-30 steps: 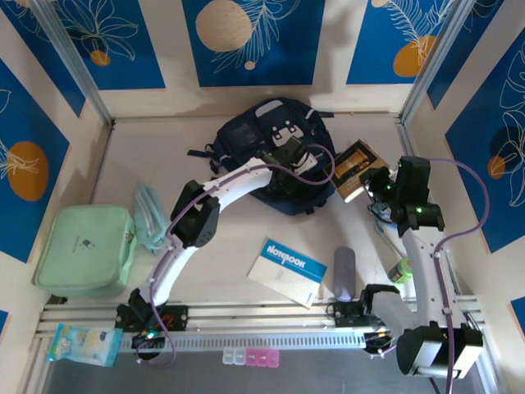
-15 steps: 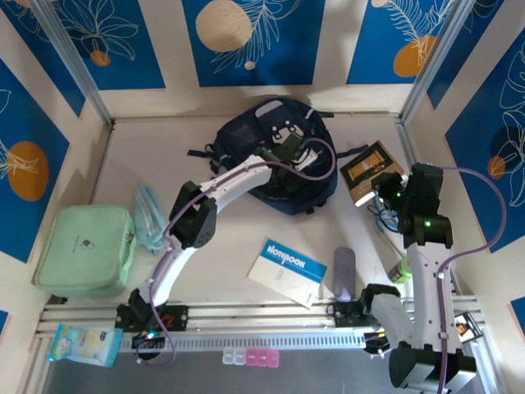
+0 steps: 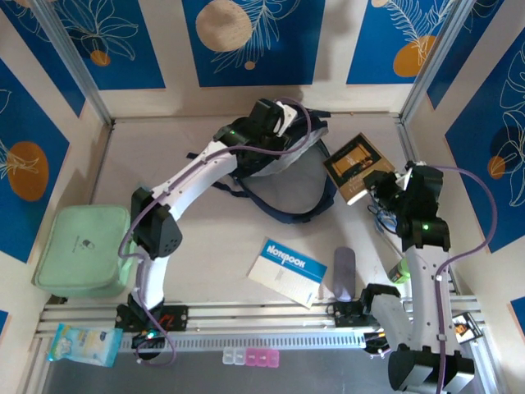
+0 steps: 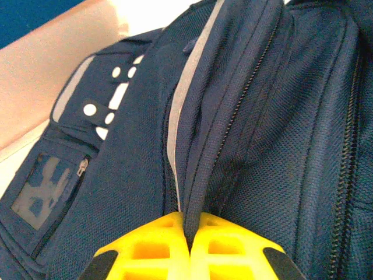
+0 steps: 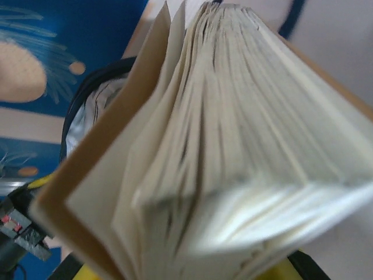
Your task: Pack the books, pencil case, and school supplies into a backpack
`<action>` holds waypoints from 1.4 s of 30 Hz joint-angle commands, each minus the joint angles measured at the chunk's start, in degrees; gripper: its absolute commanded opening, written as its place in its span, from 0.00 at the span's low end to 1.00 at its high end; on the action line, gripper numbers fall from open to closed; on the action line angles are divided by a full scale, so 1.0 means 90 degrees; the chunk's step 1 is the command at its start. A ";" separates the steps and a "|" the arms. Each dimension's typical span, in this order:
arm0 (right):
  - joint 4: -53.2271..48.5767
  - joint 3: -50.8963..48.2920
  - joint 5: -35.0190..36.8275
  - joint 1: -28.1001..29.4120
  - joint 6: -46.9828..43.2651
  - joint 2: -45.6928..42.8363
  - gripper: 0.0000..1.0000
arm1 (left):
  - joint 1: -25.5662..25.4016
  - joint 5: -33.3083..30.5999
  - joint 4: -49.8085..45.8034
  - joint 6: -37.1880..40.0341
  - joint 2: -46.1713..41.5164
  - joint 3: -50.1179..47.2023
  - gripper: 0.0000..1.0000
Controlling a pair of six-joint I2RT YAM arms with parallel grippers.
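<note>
The left gripper (image 4: 189,248) has hauled the backpack (image 3: 312,168) toward twelve o'clock, fingers pinched on its zipper edge, likely opening it. At two o'clock, the right gripper (image 3: 377,187) clamps the brown book (image 3: 355,167).

table (image 3: 213,238) beige, nothing fancy | backpack (image 3: 295,180) at 12 | green box (image 3: 82,250) at 9 | notebook (image 3: 289,272) at 5, sitting crooked | grey pencil case (image 3: 344,275) just beside it, not touching
</note>
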 commanded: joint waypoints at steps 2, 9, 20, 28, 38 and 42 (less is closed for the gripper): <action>0.1543 -0.0333 -0.0953 0.0484 0.0371 0.0189 0.07 | -0.0015 0.0427 0.0821 -0.0405 -0.0357 -0.0034 0.00; 0.2353 -0.0424 -0.0190 0.1738 0.0620 0.1065 0.07 | 0.0086 0.0689 0.0895 -0.0615 -0.0426 -0.0028 0.00; 0.4418 -0.0048 0.0842 0.2683 0.1399 0.3153 0.07 | 0.0261 0.1019 0.0981 -0.0969 -0.0495 0.0010 0.00; 0.5599 0.0022 0.1995 0.3014 0.1606 0.4915 0.06 | 0.0280 0.1363 0.0819 -0.1008 -0.0430 0.0149 0.00; 0.4286 0.1594 0.1737 0.3112 0.2240 0.6561 0.06 | 0.0335 0.1596 0.0697 -0.1066 -0.0436 0.0188 0.00; 0.4434 0.2045 0.1483 0.3005 0.2686 0.7037 0.07 | 0.0439 0.1801 0.0673 -0.1168 -0.0499 0.0200 0.00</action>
